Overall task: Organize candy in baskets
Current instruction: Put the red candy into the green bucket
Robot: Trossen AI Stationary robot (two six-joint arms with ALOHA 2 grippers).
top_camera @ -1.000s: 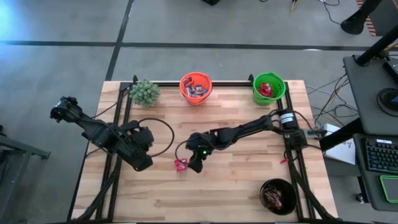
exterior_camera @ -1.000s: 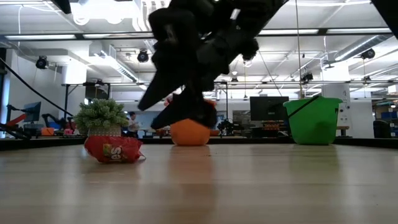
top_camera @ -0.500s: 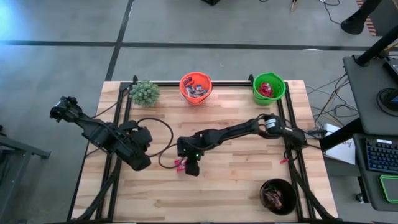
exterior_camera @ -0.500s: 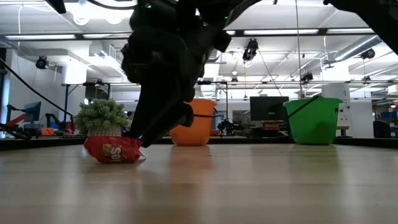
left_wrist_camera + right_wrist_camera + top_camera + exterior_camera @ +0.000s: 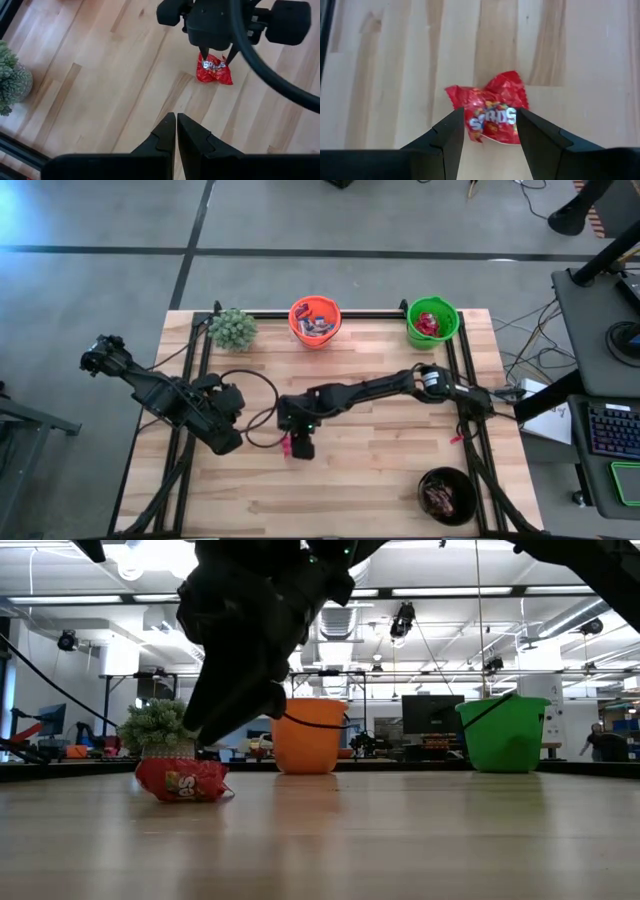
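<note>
Candy [image 5: 492, 117] in a crinkled red wrapper lies flat on the wooden table [image 5: 380, 470], left of the table's middle, well apart from all three baskets. The right gripper [image 5: 490, 131] hangs directly over it with its fingers [image 5: 451, 134] spread apart, one on each side of the wrapper; in the low view the fingertips sit above the packet rather than closed on it, so nothing is held. From the left wrist view the same red packet [image 5: 214, 69] shows between the tips of the right gripper [image 5: 216, 56], whose arm reaches in from the table's right side.

The left gripper [image 5: 176, 131] is fully closed and empty — it waits near the table's left edge, pointing towards the candy.

Along the far edge stand the orange basket [image 5: 315, 321], holding several wrapped pieces, and the green basket [image 5: 433, 321], with red wrappers inside. The black basket [image 5: 447, 495] sits at the near right corner with dark wrapped pieces in it. A fuzzy grey-green plant [image 5: 233, 328] stands at the far left corner, beside the orange basket but apart from it.
</note>
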